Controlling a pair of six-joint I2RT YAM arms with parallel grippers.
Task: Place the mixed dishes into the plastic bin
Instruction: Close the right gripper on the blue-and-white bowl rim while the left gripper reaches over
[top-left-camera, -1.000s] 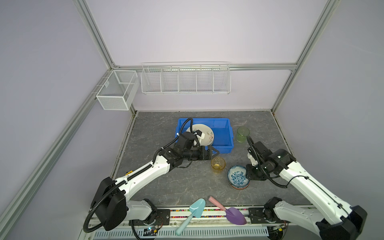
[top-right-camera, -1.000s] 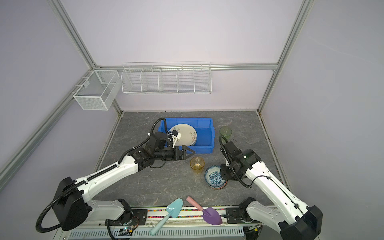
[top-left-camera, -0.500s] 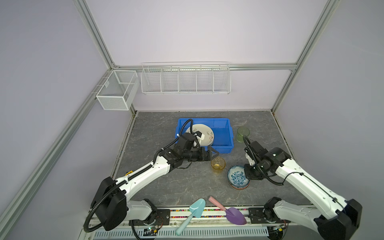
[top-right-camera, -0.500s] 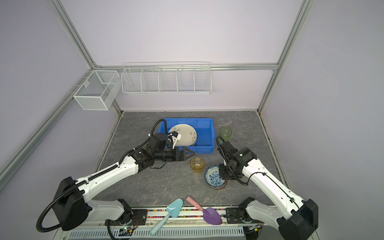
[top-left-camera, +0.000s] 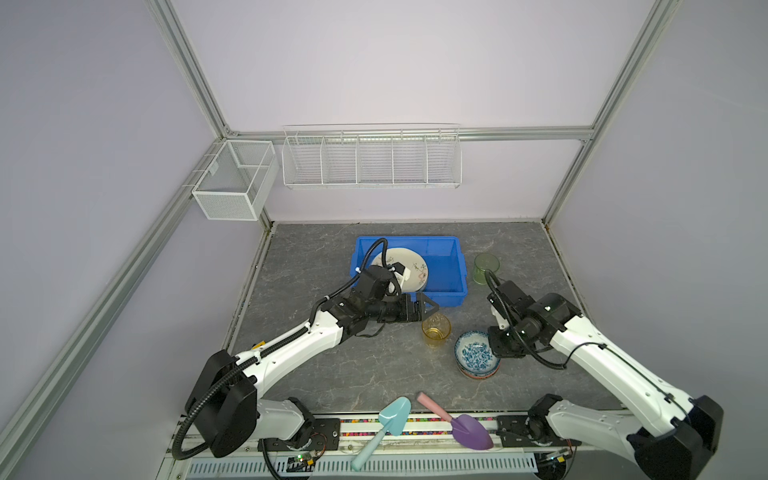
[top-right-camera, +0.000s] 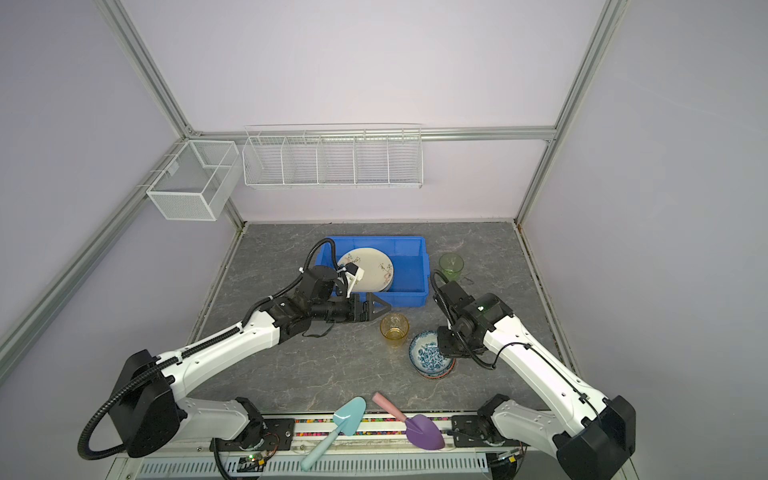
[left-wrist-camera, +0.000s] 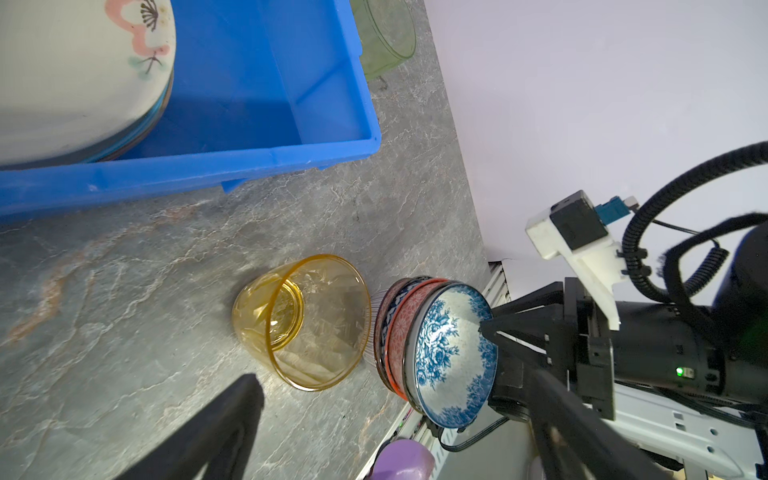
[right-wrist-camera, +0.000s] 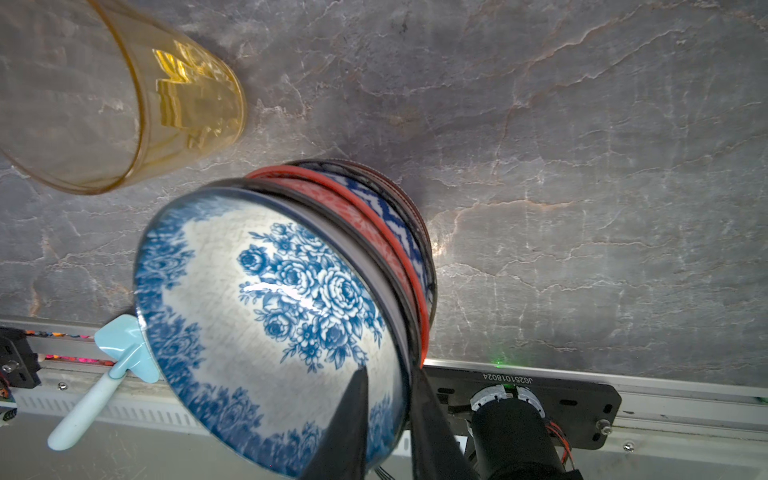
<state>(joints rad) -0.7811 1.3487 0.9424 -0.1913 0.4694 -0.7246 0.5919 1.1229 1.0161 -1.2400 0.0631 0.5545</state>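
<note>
Over lilac-walled grey tabletop (top-left-camera: 311, 266): left end effector (top-left-camera: 430, 309) wide-open, empty; right end effector (right-wrist-camera: 388, 370) tight on bowl (right-wrist-camera: 270, 299).

Left wrist cam: plastic bin (left-wrist-camera: 174, 178) holds stacked plates, cream floral plate (left-wrist-camera: 62, 83) on top. Green tumbler (left-wrist-camera: 386, 37) stands on the counter (left-wrist-camera: 124, 270), just right of the bin. Amber tumbler (left-wrist-camera: 303, 324) is upright, near side of the bin, almost touching the bowl stack to its right. Blue-white bowl (left-wrist-camera: 449, 353) tops the stack, with red and dark-blue bowls under it. Right claw (left-wrist-camera: 488, 322) is at that bowl's rim, one fingertip inside. Left claw (left-wrist-camera: 392, 376) is spread wide, holding nothing. Purple shovel (left-wrist-camera: 401, 461) is at the frame edge.
</note>
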